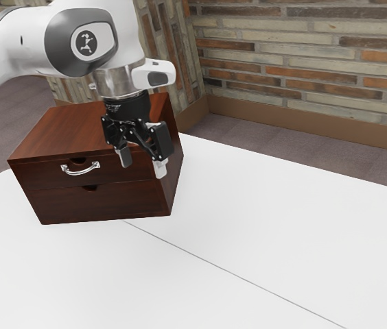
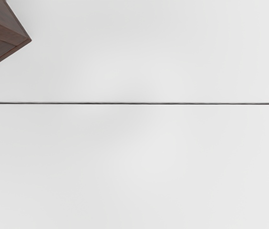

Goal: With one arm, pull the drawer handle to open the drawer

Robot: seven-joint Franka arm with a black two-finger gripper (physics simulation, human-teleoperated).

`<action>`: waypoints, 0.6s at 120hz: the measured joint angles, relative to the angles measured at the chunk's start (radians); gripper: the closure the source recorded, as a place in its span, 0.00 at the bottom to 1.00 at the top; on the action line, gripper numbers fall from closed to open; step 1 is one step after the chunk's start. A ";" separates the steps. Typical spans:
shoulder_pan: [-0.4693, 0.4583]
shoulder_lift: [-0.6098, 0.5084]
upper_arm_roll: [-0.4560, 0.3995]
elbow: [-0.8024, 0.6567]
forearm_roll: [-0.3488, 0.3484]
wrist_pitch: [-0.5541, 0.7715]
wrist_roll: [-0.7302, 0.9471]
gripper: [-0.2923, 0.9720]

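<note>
Pincer [image 1: 141,162] spread wide and empty, hanging by the front corner of the wooden drawer box [image 1: 63,133], silver handle [image 1: 80,168] on the flush top drawer [image 1: 46,173] near it, untouched, white tabletop [image 1: 269,233] beneath

White worktop [image 1: 296,226], crossed diagonally by a thin dark seam [image 1: 235,275]; brick wall [image 1: 303,48] behind, brown skirting [image 1: 303,120] at its foot; greyish floor [image 1: 283,142] between.
</note>
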 joint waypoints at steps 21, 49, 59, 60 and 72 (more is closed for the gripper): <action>-0.002 0.000 -0.001 0.001 0.003 0.000 -0.001 0.23; -0.001 -0.017 -0.005 0.191 0.003 -0.081 -0.004 0.23; 0.001 -0.029 -0.008 0.224 0.001 -0.130 -0.006 0.23; 0.000 -0.029 -0.008 0.225 0.001 -0.134 -0.006 0.23; -0.008 -0.026 -0.009 0.226 0.002 -0.155 -0.015 0.23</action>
